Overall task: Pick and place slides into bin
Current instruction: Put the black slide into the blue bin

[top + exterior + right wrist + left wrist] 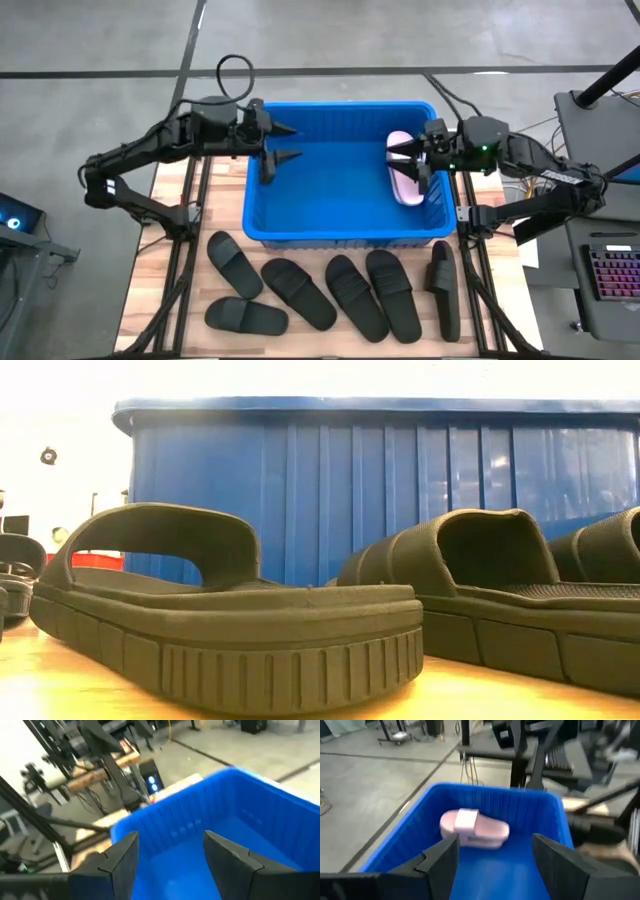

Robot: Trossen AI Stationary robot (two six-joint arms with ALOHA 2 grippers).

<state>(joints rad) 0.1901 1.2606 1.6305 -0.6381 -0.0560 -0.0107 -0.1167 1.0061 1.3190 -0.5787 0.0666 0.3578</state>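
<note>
Inside the bin (pixel 262 205) rim (roomy), both open grippers hover, the right one above one pink slide (pixel 403 170)

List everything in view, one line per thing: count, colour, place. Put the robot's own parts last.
bin: one, bright blue, middle of the table.
pink slide: one, pale pink, inside the bin at its right end.
black slides: six, matte black, in a row on the table in front of the bin, outside it.
table: one, light wood.
keyboard: one, lit keys, on a stand to the right of the table.
left gripper: one, dark, open and empty above the bin's left end.
right gripper: one, dark, open and empty above the pink slide.
</note>
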